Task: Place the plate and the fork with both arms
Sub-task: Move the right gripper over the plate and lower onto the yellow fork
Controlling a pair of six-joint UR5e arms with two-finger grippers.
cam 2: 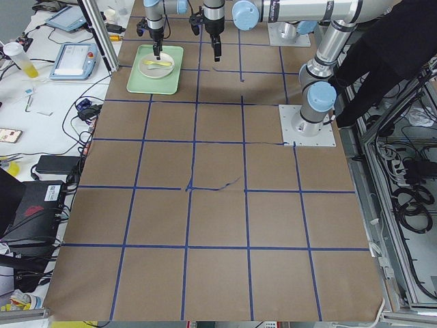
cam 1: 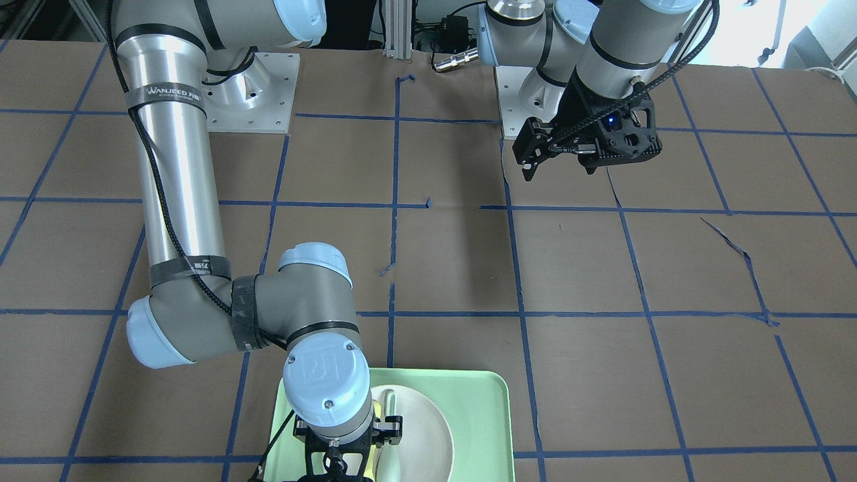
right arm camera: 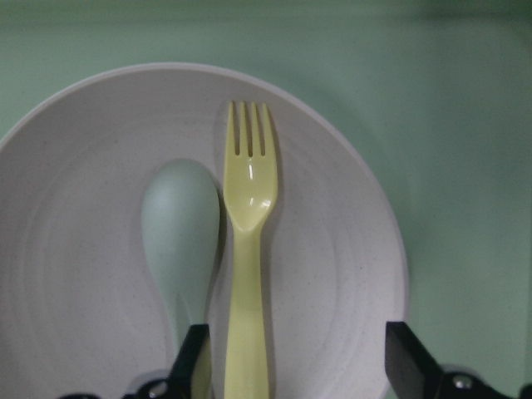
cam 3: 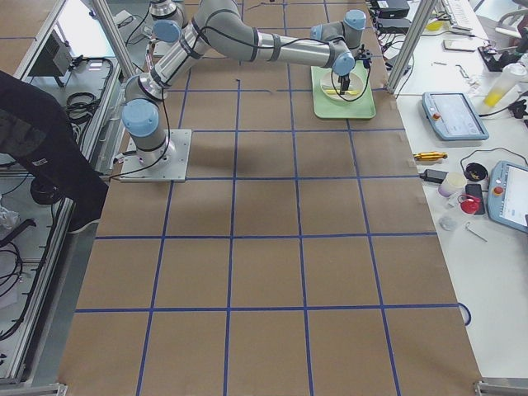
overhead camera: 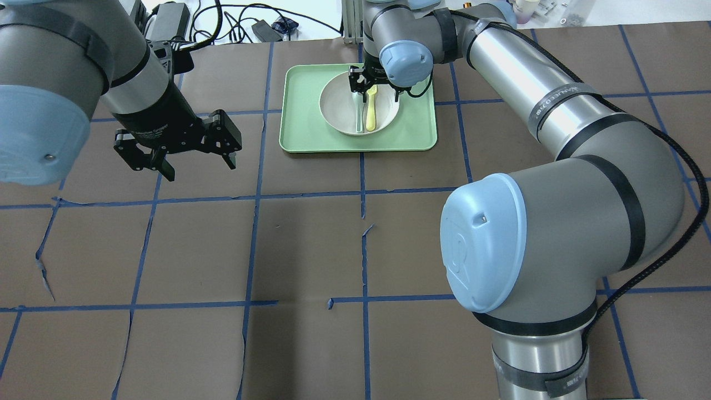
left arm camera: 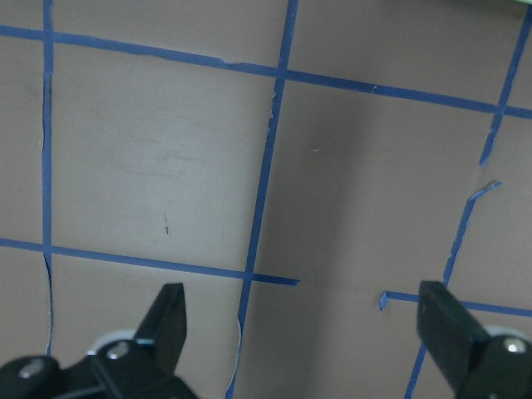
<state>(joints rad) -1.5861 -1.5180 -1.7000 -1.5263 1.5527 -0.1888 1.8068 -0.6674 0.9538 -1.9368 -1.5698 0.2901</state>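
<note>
The off-white plate point(overhead camera: 336, 105) sits in the mint-green tray point(overhead camera: 303, 133) at the table's far edge. The yellow fork point(overhead camera: 371, 114) lies in the plate beside a pale grey-green spoon point(overhead camera: 358, 118). My right gripper point(overhead camera: 373, 89) is open and hangs low over the plate. In the right wrist view the fork's point(right arm camera: 248, 216) handle runs between the right gripper's point(right arm camera: 299, 357) fingers, close to the left finger point(right arm camera: 195, 357), with the spoon point(right arm camera: 181, 224) beside it. My left gripper point(overhead camera: 200, 166) is open and empty above bare table, to the left of the tray; it also shows in the left wrist view point(left arm camera: 303, 324).
Brown table cover with a blue tape grid. Cables and power bricks point(overhead camera: 166, 16) lie beyond the far edge. Tablets point(cam 3: 450, 115) and small items stand on the side bench. A person in black point(cam 2: 389, 61) stands by the robot's base.
</note>
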